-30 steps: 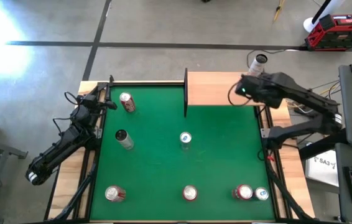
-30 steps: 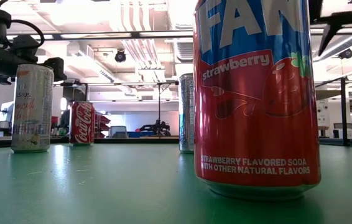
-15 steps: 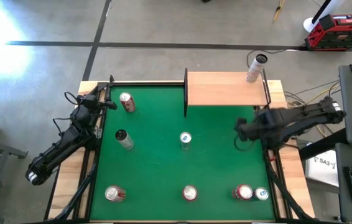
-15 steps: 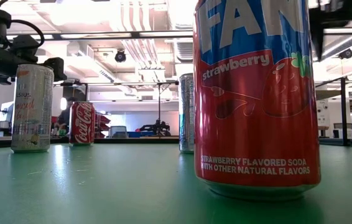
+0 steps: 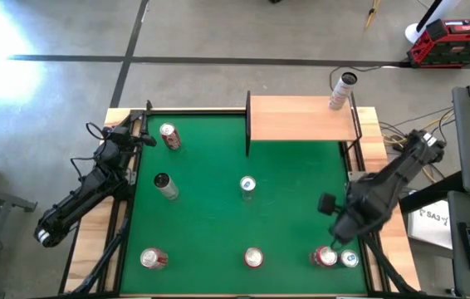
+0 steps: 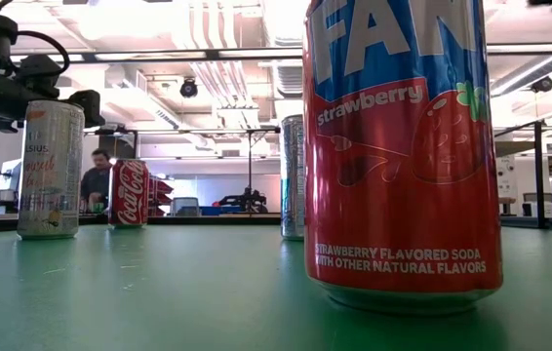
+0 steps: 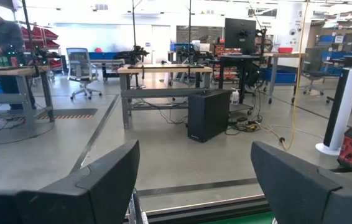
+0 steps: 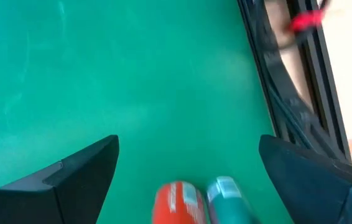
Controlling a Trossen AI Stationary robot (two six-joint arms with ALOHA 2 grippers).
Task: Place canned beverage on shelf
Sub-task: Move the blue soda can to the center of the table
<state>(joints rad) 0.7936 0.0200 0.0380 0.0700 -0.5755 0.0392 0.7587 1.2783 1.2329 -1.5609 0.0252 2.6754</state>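
Observation:
The shelf (image 5: 301, 119), a tan board, stands at the table's far edge. A slim silver can (image 5: 342, 90) stands upright on its base at the shelf's far right corner. My right gripper (image 5: 340, 224) hangs open over the table's near right, fingers pointing down. It is above and just short of a red can (image 8: 177, 202) and a teal can (image 8: 229, 199), which stand side by side. Nothing is between its fingers. My left gripper (image 7: 194, 180) waits open at the table's far left corner, pointing level out into the room.
More cans stand on the green table: a red one (image 5: 168, 135) far left, a dark-topped one (image 5: 165, 186), a blue-topped one (image 5: 247, 184) in the middle, and two along the near edge (image 5: 153, 259) (image 5: 254, 258). The strawberry soda can (image 6: 403, 146) fills the low view.
My right gripper has swung from over the shelf's right end toward the table's near edge along the right side, sinking a little and turning about. It has stayed open. The slim can has stayed on the shelf's far right corner.

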